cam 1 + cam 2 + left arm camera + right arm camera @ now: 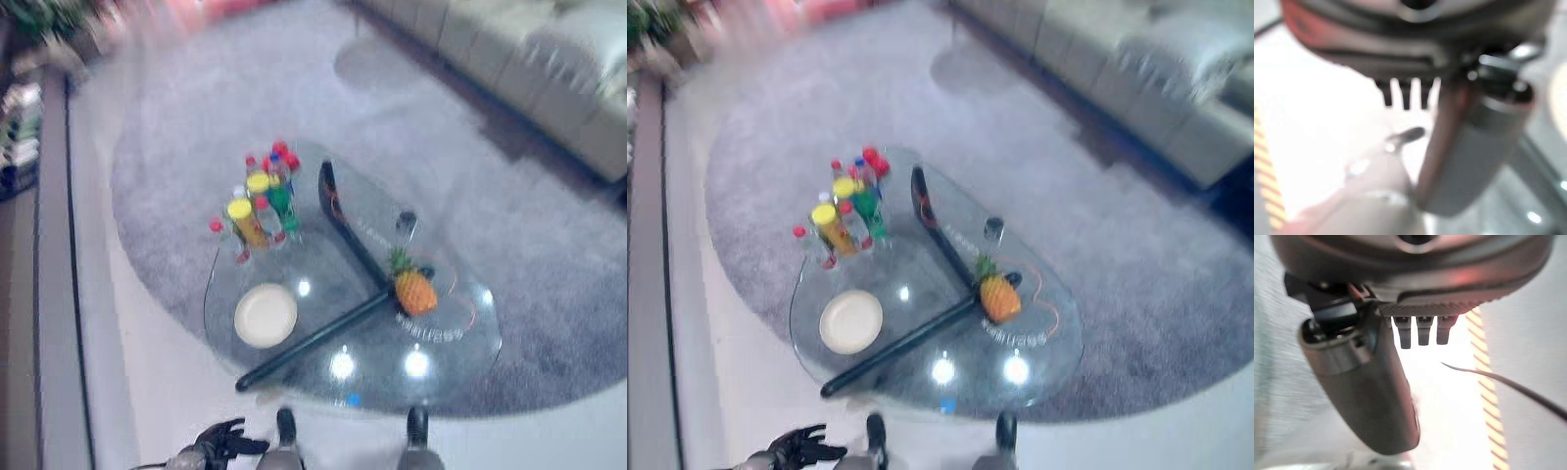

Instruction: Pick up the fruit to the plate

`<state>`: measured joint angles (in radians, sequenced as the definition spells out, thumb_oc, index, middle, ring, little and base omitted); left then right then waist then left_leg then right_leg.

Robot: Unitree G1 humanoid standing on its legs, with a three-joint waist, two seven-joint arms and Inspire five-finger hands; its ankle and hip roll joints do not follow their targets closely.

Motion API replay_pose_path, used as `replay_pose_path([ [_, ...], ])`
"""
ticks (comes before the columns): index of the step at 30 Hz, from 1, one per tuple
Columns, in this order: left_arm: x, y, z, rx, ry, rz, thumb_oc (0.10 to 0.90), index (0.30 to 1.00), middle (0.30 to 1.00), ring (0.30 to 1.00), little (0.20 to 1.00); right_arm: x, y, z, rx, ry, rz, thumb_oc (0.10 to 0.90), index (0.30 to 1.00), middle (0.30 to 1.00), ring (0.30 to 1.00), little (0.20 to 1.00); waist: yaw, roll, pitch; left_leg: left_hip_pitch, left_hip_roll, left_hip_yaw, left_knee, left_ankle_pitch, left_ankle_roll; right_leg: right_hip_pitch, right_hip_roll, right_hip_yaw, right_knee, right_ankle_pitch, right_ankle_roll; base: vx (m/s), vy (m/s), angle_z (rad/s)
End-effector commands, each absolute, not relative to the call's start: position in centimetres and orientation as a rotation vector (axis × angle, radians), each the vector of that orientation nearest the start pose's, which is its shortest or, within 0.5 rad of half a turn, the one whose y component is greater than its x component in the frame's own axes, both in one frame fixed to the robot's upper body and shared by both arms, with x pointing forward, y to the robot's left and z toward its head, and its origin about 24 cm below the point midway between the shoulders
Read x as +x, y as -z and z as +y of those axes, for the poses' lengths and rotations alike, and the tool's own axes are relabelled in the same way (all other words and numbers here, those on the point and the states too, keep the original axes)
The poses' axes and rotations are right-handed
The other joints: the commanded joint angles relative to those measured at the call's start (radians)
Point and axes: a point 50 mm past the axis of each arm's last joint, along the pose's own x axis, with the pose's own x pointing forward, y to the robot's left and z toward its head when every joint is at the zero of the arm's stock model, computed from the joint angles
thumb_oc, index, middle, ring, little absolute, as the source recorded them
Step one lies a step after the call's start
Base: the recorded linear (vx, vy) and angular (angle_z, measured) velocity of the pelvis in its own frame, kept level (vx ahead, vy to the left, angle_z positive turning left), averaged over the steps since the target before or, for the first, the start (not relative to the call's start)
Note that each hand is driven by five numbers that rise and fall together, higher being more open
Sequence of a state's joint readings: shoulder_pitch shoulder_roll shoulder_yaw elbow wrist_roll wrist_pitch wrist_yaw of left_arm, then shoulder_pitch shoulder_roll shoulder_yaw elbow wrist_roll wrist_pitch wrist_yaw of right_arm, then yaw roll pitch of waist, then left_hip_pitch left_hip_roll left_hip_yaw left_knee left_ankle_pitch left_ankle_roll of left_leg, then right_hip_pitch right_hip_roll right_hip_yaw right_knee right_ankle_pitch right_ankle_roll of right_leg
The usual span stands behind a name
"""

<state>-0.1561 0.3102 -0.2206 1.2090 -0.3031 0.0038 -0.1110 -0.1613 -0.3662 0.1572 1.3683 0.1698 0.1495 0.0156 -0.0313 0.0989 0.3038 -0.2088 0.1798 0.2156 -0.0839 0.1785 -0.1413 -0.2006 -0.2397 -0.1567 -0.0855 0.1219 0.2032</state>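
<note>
A pineapple (415, 291) with a green crown stands on the right part of a glass coffee table (460, 377). A round cream plate (265, 315) lies empty on the table's near left part, well apart from the fruit. My left hand (220, 441) hangs low by the near left side of the table, short of its edge, fingers spread and holding nothing. In the left wrist view the left hand (1474, 147) is empty above the pale floor. My right hand (1376, 396) hangs with relaxed fingers (1422, 330) over the floor and holds nothing.
Several bottles and cans (260, 201) with red and yellow caps cluster at the table's far left. A small glass (406, 222) stands behind the pineapple. A dark V-shaped base (323, 333) shows through the glass. A grey rug (549, 245) lies underneath, and a sofa (529, 59) stands at the far right.
</note>
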Motion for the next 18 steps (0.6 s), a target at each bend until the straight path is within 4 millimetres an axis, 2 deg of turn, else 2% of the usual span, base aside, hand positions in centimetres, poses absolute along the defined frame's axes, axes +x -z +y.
replay_pose_path([
  [1,17.4,12.7,25.6,0.047,-0.12,0.981,0.8,0.9,0.9,0.9,0.9,11.9,13.2,-30.7,-0.23,0.347,1.306,0.8,0.9,0.9,0.9,0.9,0.001,-0.026,0.089,-0.009,-0.002,-0.059,-0.003,-0.041,-0.008,-0.025,-0.022,-0.022,0.01,0.047,-0.009,-0.15,-0.01,0.06],
  [4,19.6,11.4,25.9,-0.022,-0.138,0.884,0.8,0.9,0.9,0.9,0.9,14.0,12.2,-31.3,-0.211,0.367,1.215,0.8,0.9,0.9,0.9,0.9,0.0,-0.022,0.128,-0.046,-0.015,-0.066,-0.003,-0.035,-0.008,-0.063,-0.022,-0.021,0.009,0.057,-0.009,-0.13,-0.006,0.0],
  [6,22.1,9.6,26.4,-0.09,-0.167,0.764,0.8,0.9,0.9,0.9,0.9,16.7,11.0,-31.5,-0.195,0.357,1.104,0.8,0.9,0.9,0.9,0.9,0.001,-0.023,0.166,-0.083,-0.021,-0.073,-0.003,-0.029,-0.009,-0.109,-0.02,-0.02,0.015,0.066,-0.01,-0.17,-0.039,0.01],
  [7,22.6,9.2,26.4,-0.099,-0.174,0.741,0.8,0.9,0.9,0.9,0.9,17.3,10.7,-31.5,-0.192,0.357,1.081,0.8,0.9,0.9,0.9,0.9,0.002,-0.023,0.174,-0.091,-0.021,-0.074,-0.003,-0.027,-0.009,-0.119,-0.02,-0.02,0.018,0.068,-0.01,-0.18,-0.046,0.0],
  [10,25.7,6.7,26.5,-0.198,-0.229,0.579,0.8,0.9,0.9,0.9,0.9,21.4,8.3,-31.6,-0.175,0.362,0.914,0.8,0.9,0.9,0.9,0.9,0.006,-0.028,0.215,-0.134,-0.02,-0.08,-0.003,-0.022,-0.006,-0.186,-0.021,-0.015,0.053,0.064,-0.01,-0.16,-0.045,0.0],
  [14,27.6,4.8,26.6,-0.258,-0.286,0.464,0.8,0.9,0.9,0.9,0.9,23.9,6.4,-31.6,-0.171,0.401,0.782,0.8,0.9,0.9,0.9,0.9,0.015,-0.035,0.216,-0.202,-0.02,-0.093,0.004,-0.016,-0.005,-0.274,-0.023,-0.009,0.097,0.051,-0.008,-0.08,-0.073,-0.01],
  [15,28.3,3.9,27.1,-0.25,-0.305,0.427,0.8,0.9,0.9,0.9,0.9,24.9,5.6,-31.5,-0.158,0.418,0.724,0.8,0.9,0.9,0.9,0.9,0.02,-0.043,0.216,-0.258,-0.017,-0.105,0.038,-0.021,-0.005,-0.325,-0.028,-0.007,0.125,0.046,-0.006,-0.08,-0.104,-0.01],
  [18,29.0,2.9,27.4,-0.246,-0.342,0.387,0.8,0.9,0.9,0.9,0.9,26.1,4.5,-31.5,-0.156,0.448,0.654,0.8,0.9,0.9,0.9,0.9,0.02,-0.054,0.216,-0.329,-0.017,-0.119,0.098,-0.034,-0.004,-0.388,-0.029,0.003,0.165,0.041,-0.005,-0.07,-0.062,-0.01],
])
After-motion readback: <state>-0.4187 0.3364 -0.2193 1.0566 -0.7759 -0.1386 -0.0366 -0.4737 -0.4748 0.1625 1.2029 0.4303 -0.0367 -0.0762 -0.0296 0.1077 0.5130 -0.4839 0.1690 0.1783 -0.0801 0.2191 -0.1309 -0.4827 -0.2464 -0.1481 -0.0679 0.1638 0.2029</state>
